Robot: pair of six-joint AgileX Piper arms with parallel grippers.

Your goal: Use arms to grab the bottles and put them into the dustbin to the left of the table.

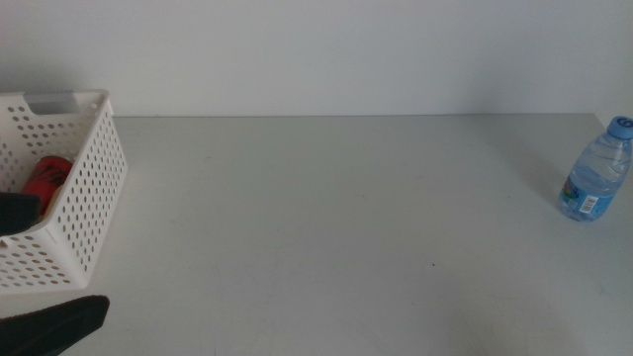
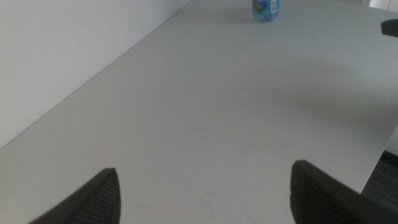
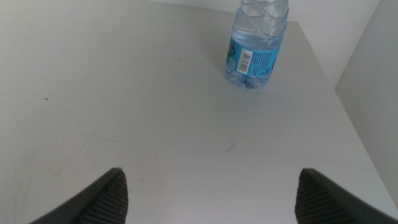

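We take the dustbin (image 1: 74, 188) as our reference; it sits at the far left end of the table (image 1: 326, 218). Inside it we see a red soda can (image 1: 47, 178), lying low against the perforated wall (only part of the can shows above the rim). The water bottle (image 1: 596, 170) stands upright at the opposite end of the table from the dustbin, well apart from it, near the table's right edge.

The left gripper (image 2: 202, 190) hovers over bare tabletop just beside the dustbin, its jaws spread wide with nothing between them. In the middle view we see its dark shape at the near side of the dustbin.

The right gripper (image 3: 208, 193) sits far from the dustbin, near the water bottle but not touching it. Its jaws also stand wide apart and hold nothing.
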